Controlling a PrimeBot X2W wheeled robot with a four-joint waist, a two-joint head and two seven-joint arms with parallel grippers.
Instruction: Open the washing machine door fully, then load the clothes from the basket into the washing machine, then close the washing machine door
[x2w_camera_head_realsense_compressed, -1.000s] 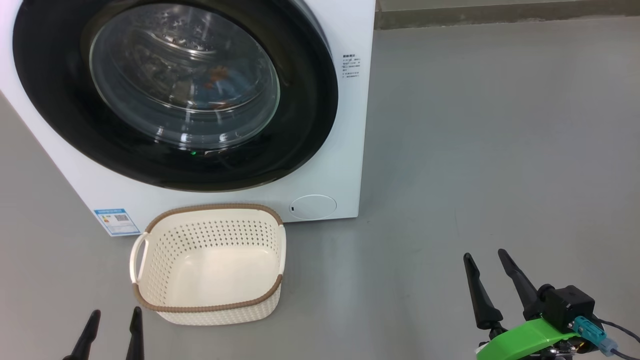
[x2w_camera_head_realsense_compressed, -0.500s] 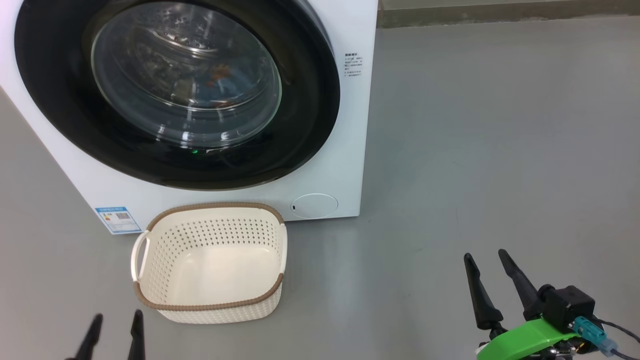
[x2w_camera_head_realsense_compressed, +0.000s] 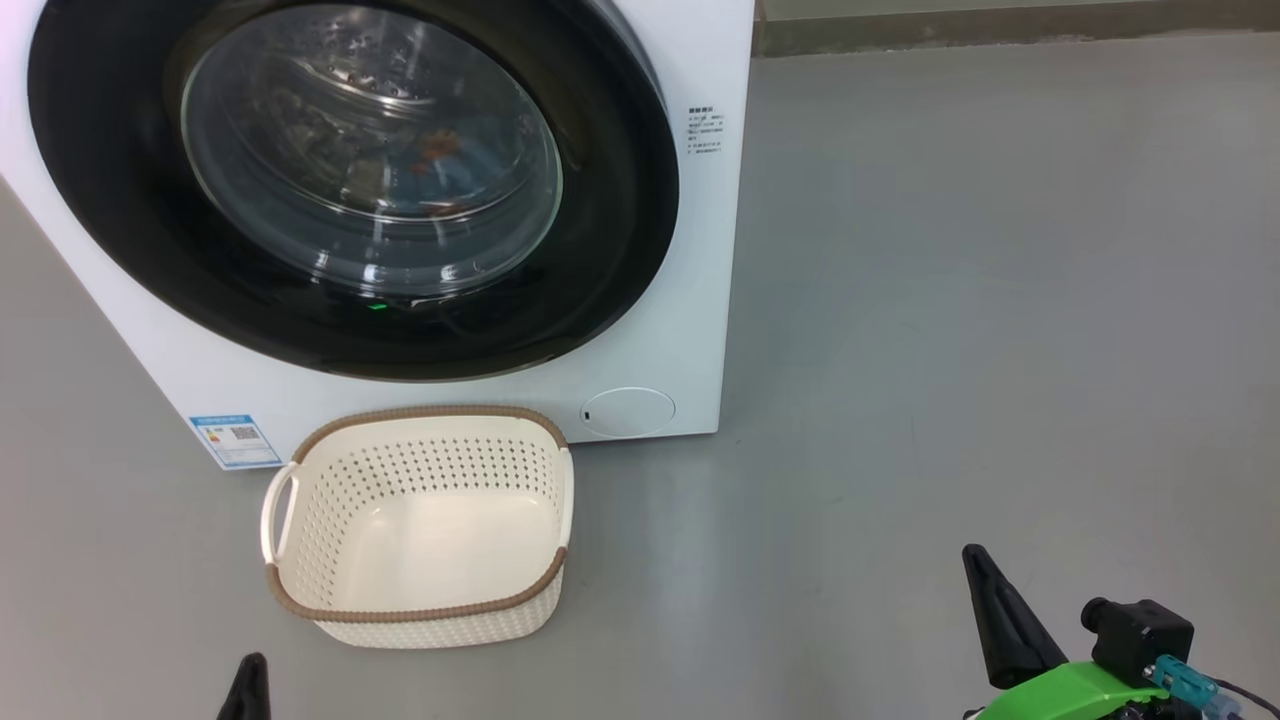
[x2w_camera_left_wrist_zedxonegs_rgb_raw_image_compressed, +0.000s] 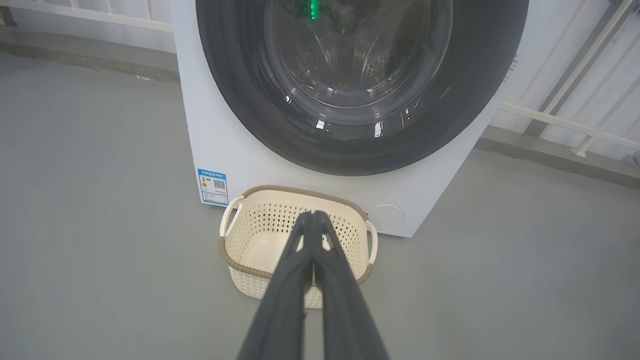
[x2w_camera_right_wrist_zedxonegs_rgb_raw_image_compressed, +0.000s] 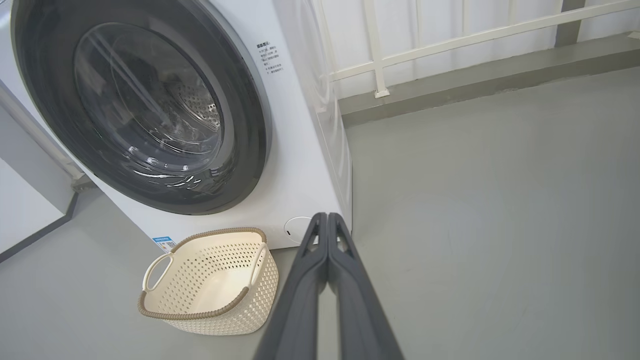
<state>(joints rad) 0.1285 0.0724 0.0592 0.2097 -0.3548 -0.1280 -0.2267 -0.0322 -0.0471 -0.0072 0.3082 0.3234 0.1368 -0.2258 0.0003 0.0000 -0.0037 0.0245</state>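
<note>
The white washing machine (x2w_camera_head_realsense_compressed: 690, 300) stands on the floor with its washing machine door (x2w_camera_head_realsense_compressed: 600, 250) closed, black rim flat against the front. Through the glass, blue and orange clothes (x2w_camera_head_realsense_compressed: 440, 160) lie inside the drum. In front of it the cream basket (x2w_camera_head_realsense_compressed: 420, 525) sits with nothing in it. My left gripper (x2w_camera_head_realsense_compressed: 248, 680) pokes up at the lower left, short of the basket; in the left wrist view its fingers (x2w_camera_left_wrist_zedxonegs_rgb_raw_image_compressed: 312, 220) are pressed together, shut on nothing. My right gripper (x2w_camera_head_realsense_compressed: 980, 570) is low at the right, and its fingers (x2w_camera_right_wrist_zedxonegs_rgb_raw_image_compressed: 327, 220) meet at the tips, shut and holding nothing.
Grey floor (x2w_camera_head_realsense_compressed: 1000, 300) stretches wide to the right of the machine. A white railing (x2w_camera_right_wrist_zedxonegs_rgb_raw_image_compressed: 450, 40) and a low kerb run along the back wall. A round white flap (x2w_camera_head_realsense_compressed: 627, 411) and a blue label (x2w_camera_head_realsense_compressed: 235, 440) mark the machine's lower front.
Both grippers have gone from open to shut and dropped lower in the head view. The basket, machine and door have not moved.
</note>
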